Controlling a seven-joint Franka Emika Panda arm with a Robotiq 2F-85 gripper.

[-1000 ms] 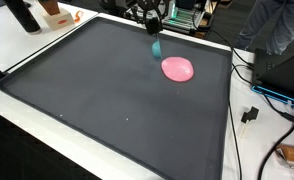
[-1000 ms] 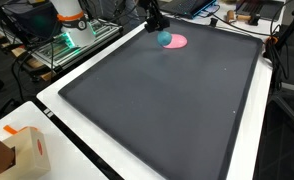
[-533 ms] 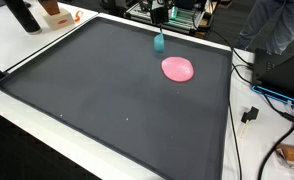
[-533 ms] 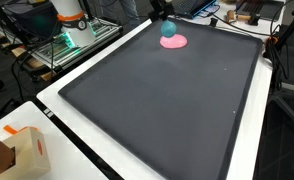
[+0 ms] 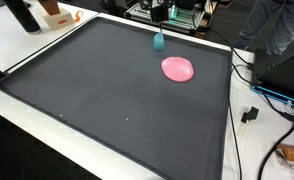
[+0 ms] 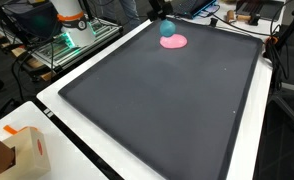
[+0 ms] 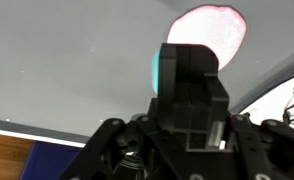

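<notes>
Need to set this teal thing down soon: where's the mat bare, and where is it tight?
Nearly all of the dark mat is bare: everything from the pink disc to the near rim, and along both side rims. Tight only at the far edge, where the fingers hold the teal object close by the disc.

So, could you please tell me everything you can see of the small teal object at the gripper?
The teal object is small, plain and matte, with no visible markings; its material is unclear. In both exterior views it hangs pinched at its top by the gripper, over the far part of the dark mat and close to the pink blob. The wrist view shows only a teal sliver beside the fingers. Whether its base touches the mat cannot be told.
</notes>
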